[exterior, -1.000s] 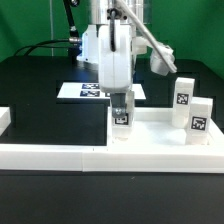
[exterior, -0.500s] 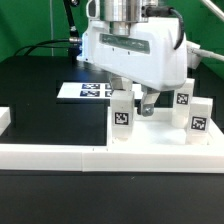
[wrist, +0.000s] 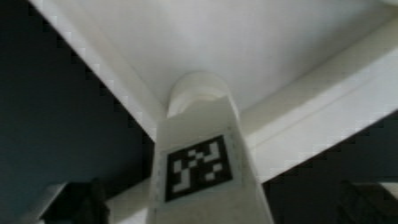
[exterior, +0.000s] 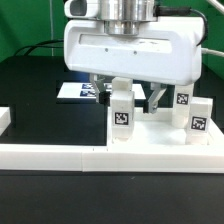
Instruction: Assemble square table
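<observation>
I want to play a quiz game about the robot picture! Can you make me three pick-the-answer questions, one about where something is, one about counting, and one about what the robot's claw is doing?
1. Where is the white block leg with the black-and-white tag nearest the two-finger gripper?
A. Standing upright just below the gripper
B. Lying flat on the marker board
C. On the green wall

2. How many tagged white block legs show in the exterior view?
A. One
B. Three
C. Six

3. What are the gripper's jaws doing?
A. Squeezing a leg
B. Standing open, holding nothing
C. Holding the marker board

Answers:
1. A, the leg stands upright under the gripper.
2. B, one in the middle and two more toward the exterior view's right.
3. B, the fingers stand apart, with the leg free between them.
</observation>
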`<state>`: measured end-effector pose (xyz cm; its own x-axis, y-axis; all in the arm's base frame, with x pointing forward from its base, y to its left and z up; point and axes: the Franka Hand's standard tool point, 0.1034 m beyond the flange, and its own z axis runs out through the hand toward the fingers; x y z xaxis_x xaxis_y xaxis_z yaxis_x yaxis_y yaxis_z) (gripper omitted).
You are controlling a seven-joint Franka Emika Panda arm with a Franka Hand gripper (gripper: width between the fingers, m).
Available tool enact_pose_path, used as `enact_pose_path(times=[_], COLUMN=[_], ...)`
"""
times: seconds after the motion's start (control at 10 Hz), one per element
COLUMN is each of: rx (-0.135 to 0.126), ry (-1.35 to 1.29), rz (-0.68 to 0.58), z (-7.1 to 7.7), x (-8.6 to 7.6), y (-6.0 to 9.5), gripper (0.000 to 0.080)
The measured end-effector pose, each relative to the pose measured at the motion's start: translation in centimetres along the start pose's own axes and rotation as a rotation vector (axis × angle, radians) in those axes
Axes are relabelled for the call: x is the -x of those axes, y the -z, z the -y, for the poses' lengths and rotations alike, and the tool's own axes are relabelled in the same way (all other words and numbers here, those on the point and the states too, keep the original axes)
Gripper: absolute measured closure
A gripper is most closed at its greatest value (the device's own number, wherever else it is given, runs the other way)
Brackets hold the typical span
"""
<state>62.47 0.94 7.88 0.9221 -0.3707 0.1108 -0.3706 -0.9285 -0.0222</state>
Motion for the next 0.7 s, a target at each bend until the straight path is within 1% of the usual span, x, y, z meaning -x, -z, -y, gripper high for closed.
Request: enact_pose_path(times=[0.2, 0.3, 0.4, 0.5, 0.6, 0.7], rx=[0.001, 0.001, 0.002, 0.002, 0.001, 0.001], ry=[0.140, 0.161, 0.132, 0.132, 0.106, 0.028], rz=[-0.002, -0.002, -0.001, -0.001, -0.001, 0.000], z=[-0.17, -0.21, -0.22, -0.24, -0.24, -0.24], x=[-0.08, -0.08, -0.07, -0.08, -0.07, -0.05], y=[-0.01, -0.03, -0.05, -0.06, -0.08, -0.11], gripper=[0.0151, 0.0151, 0.0178, 0.0178, 0.0348, 0.0348])
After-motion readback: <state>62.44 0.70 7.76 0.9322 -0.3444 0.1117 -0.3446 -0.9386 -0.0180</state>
